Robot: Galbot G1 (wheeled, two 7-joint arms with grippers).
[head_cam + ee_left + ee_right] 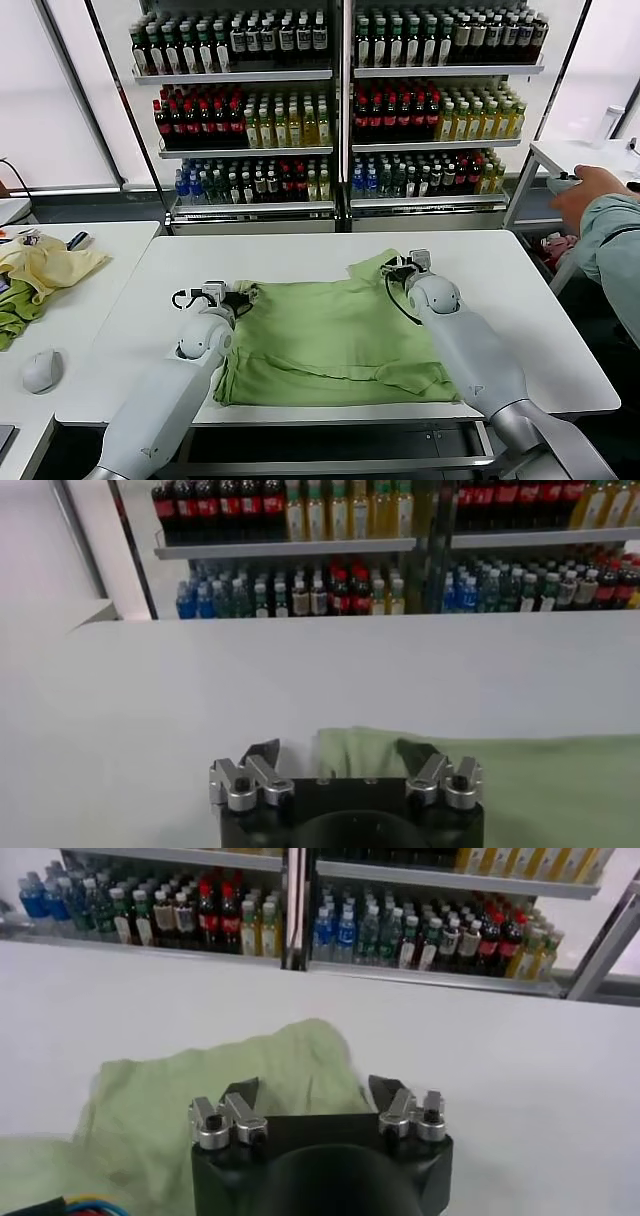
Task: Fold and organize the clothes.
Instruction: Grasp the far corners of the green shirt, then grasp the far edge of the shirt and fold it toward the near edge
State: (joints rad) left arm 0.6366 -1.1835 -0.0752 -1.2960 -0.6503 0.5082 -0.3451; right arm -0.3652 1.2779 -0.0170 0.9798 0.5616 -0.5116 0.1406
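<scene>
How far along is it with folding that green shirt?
Early on. Done: the shirt lies on the table, partly flattened, its far right corner bunched. In hand: the left tool and right tool sit open at its far corners, gripping nothing. Left: the folds and tidying.

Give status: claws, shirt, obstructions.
Left claw open at shirt's far left corner. Right claw open at far right corner. Shirt flat on table, not gripped. Nothing in the way.
</scene>
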